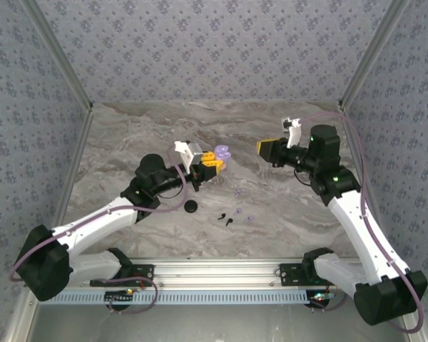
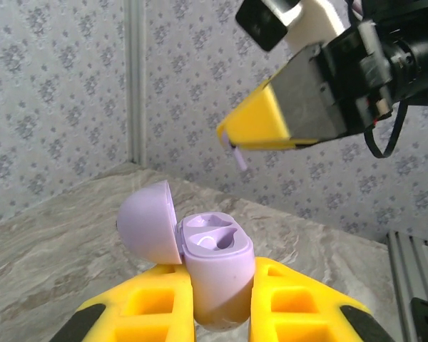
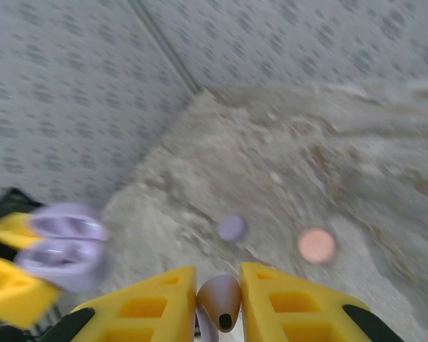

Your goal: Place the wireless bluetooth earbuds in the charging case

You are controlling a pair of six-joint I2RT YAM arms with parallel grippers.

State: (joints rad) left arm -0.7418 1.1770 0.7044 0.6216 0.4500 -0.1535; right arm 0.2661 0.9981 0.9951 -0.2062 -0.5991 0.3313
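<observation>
Aloft, left gripper point(image 1: 217, 161) with case point(image 2: 217, 265) faces right gripper point(image 1: 260, 147)

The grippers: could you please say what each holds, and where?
Left gripper clamps the open lilac charging case by its base; right gripper pinches a lilac earbud by its body.

Left end effector point(image 2: 221, 303), right end effector point(image 3: 219, 303) clamped (facing).

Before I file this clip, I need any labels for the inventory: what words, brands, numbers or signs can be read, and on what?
No text can be read.
The lilac charging case held in the left tool is plain.
The lilac earbud in the right tool is blurred; no marking shows.
The walls bear only a floral pattern.
</observation>
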